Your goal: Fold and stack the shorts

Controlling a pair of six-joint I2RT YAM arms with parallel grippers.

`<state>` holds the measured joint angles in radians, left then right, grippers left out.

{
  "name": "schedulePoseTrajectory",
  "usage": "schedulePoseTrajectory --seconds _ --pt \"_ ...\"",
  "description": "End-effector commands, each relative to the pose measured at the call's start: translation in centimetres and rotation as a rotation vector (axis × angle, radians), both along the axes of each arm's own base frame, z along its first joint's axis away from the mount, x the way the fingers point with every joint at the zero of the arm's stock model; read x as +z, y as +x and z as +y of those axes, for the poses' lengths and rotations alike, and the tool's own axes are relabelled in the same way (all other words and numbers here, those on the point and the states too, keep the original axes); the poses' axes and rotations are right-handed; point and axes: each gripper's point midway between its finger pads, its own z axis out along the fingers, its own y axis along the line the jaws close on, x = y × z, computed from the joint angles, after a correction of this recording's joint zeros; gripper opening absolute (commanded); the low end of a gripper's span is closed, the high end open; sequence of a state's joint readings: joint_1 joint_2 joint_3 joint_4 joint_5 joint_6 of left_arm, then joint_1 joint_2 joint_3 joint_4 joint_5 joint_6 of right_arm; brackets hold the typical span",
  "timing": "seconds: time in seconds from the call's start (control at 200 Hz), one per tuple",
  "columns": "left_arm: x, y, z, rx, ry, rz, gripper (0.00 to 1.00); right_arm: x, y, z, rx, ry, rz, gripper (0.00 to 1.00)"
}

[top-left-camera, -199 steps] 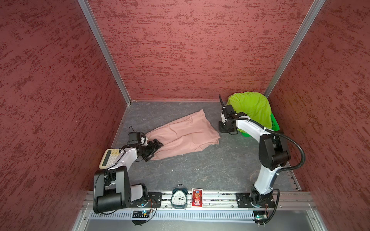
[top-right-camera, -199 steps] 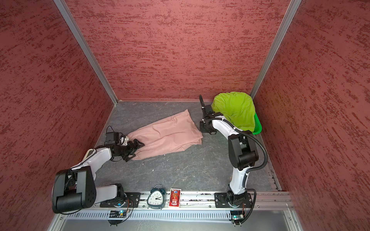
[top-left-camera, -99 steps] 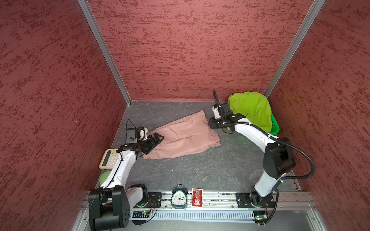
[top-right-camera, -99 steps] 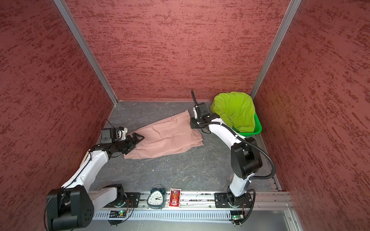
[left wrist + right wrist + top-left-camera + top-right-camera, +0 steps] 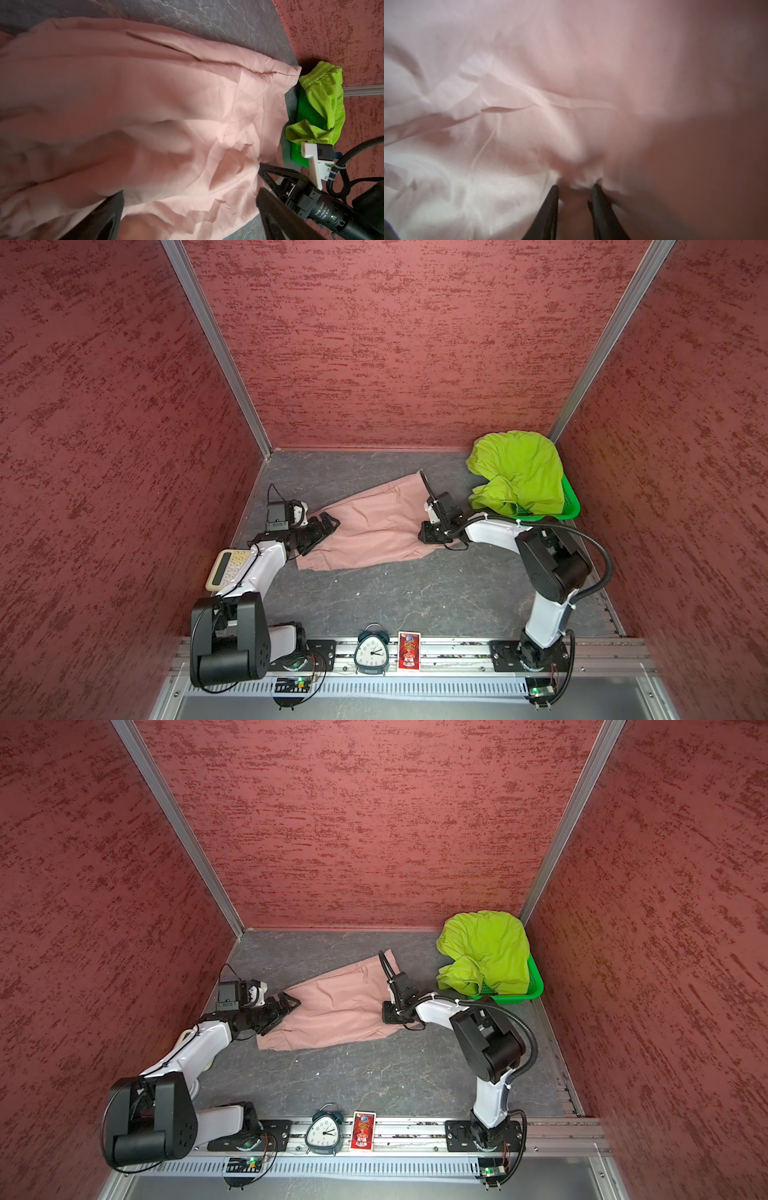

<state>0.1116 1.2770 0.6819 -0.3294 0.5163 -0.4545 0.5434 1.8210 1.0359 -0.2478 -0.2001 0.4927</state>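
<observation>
My left claw (image 5: pixel 327 526) gapes at nine over the pink shorts (image 5: pixel 374 531) mid-table; my right claw (image 5: pixel 575 186) hugs a pucker at three, grip I cannot tell. I'd pinch both layers, lifting evenly.

My black fingers (image 5: pixel 549 212) against plain dusty pink shorts (image 5: pixel 374 531); elsewhere, lime green shorts (image 5: pixel 515 472), a bright green perforated basket (image 5: pixel 567 506), a grey floor (image 5: pixel 395 597) veined paler like marble, walls (image 5: pixel 395 344) mottled dark red on pink, my white-and-black arms (image 5: pixel 490 531).

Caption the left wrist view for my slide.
Open left gripper at near end of pink shorts, right gripper at far edge, green shorts draped over basket.
</observation>
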Motion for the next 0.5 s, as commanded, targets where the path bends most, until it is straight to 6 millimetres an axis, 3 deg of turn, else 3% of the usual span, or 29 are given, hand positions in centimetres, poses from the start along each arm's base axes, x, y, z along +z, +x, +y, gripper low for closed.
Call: schedulePoseTrajectory --seconds 0.0,0.13,0.271,0.366,0.496 --pt "1.2 1.6 -0.6 -0.043 0.016 -0.084 0.99 -1.5 -1.7 -2.7 -0.109 -0.027 0.051 0.30" --pt "0.8 1.7 -1.2 -0.083 0.023 -0.085 0.99 -0.8 -2.4 -4.8 -0.157 -0.048 0.045 0.31" --pt "2.4 1.8 -2.5 -0.147 0.034 -0.117 0.99 2.7 -1.0 -6.4 -0.184 -0.071 -0.036 0.39" --pt "4.6 2.2 -2.7 -0.165 0.059 -0.174 0.99 6.2 1.5 -5.0 -0.151 -0.023 -0.146 0.50" --pt "6.7 3.5 -2.8 -0.182 0.070 -0.253 0.99 9.7 6.3 -2.1 -0.102 0.055 -0.291 0.53"
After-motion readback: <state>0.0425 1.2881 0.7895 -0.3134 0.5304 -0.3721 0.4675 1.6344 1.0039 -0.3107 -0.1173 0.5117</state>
